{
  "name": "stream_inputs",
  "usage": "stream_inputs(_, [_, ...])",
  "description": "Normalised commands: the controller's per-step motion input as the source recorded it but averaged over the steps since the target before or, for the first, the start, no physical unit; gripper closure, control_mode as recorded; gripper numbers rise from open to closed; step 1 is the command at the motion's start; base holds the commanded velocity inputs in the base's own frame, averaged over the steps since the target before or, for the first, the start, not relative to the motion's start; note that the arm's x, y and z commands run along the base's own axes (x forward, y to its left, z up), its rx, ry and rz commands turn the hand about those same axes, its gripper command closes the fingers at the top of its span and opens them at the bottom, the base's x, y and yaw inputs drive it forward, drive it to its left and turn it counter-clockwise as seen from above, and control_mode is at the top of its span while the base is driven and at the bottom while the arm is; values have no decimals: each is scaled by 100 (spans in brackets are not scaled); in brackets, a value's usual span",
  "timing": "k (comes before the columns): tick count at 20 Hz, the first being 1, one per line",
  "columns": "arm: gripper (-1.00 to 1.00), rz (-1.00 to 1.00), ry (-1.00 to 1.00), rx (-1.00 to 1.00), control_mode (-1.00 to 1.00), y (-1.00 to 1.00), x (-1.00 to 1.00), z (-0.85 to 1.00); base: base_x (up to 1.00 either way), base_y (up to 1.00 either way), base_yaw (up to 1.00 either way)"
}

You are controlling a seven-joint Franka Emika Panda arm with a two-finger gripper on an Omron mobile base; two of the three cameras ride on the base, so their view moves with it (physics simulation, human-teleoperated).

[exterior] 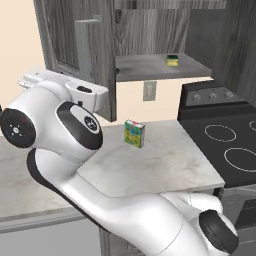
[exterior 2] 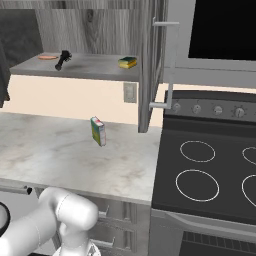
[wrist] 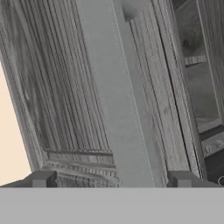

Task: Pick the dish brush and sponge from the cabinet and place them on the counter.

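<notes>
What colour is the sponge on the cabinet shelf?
Sponge: dark green over yellow, clearest in the right base view.

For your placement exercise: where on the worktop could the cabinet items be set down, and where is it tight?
The counter is bare left of and in front of the multicoloured box, and between that box and the stovetop. On the cabinet shelf, the dish brush lies close to an orange thing; the sponge sits apart, near the right door.

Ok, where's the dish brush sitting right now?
In the right base view the dish brush lies on the cabinet shelf, towards its left end, just right of a flat orange thing and well left of the sponge.
</notes>
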Motion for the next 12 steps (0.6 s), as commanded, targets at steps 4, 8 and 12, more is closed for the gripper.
stream_inputs(4, [-100,4,-13,0,-100,14,-77,10,0,0,0])
stream_inputs(8, [-100,4,-14,0,-100,17,-77,9,0,0,0])
stream_inputs(12, [-100,2,-19,0,-100,3,-97,11,0,0,0])
